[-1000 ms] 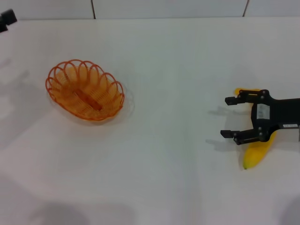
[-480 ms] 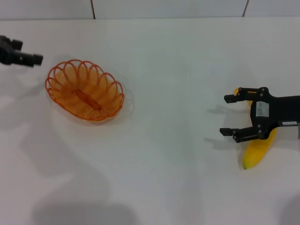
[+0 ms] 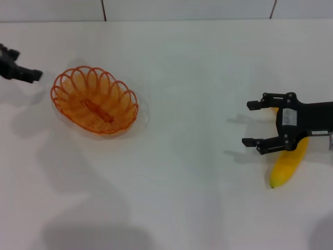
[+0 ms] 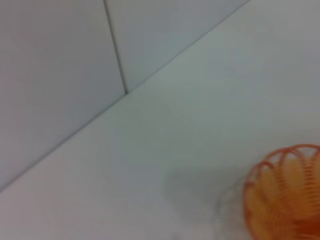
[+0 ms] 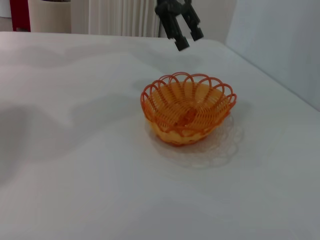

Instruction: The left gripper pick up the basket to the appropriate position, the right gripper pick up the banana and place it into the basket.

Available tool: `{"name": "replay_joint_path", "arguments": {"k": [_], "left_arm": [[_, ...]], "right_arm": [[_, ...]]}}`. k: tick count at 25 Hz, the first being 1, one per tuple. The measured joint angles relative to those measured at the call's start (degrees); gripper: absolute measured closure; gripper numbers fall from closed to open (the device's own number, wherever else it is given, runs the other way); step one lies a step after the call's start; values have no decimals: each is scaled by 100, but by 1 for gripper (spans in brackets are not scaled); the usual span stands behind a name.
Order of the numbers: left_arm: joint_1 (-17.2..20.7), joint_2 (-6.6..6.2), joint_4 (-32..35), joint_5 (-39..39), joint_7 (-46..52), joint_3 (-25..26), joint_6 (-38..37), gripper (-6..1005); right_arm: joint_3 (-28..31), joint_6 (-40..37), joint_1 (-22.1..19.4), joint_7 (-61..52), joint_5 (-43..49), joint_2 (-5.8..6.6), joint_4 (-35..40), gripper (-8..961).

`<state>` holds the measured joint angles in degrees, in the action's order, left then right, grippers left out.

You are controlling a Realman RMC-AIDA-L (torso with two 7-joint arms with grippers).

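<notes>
Basket (image 3: 94, 100) of orange wire, resting upright on the white bench (image 3: 187, 182) toward the robot's left, empty, rim up. Its long axis runs on a diagonal in the head view, from the far left end to the nearer right end. The left claw (image 3: 21, 73) hangs just beside the far-left end of the rim, apart from it; in the right wrist view it shows above and behind the basket (image 5: 187, 107) with fingers pointing down and spread open. The right claw (image 3: 263, 123) hovers at the robot's right with its fingers spread wide, released, directly over the upper half of the banana (image 3: 287, 165). The banana lies flat on the bench, long axis running from the far right, under the claw body, down to its near tip, which points toward the robot and slightly left.

Step in hand, as judged: the approach to the basket rim. To do it well, the left claw should stay open while descending, straddle a single wire loop of the rim, and close on the loop rather than press on it, since a light wire basket would likely tip or slide.
</notes>
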<state>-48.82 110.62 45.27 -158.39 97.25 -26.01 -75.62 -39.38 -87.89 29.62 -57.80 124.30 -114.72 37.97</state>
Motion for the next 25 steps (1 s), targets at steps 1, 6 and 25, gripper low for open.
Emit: {"name": "replay_joint_path", "arguments": {"k": [1,6,25], "left_arm": [[-19,64,-8,-11,-77,-8,102,155],[-137,403,-36,-24,-451,-42,365,158],[-192,568,-565,-298,773,-110,1219,166]], "right_arm": [[1,0,2,2,-1,0,0,68],[10,0,4,-1,-3,2,0,68],[-8,18,79,-19,7,-25,0,69]]}}
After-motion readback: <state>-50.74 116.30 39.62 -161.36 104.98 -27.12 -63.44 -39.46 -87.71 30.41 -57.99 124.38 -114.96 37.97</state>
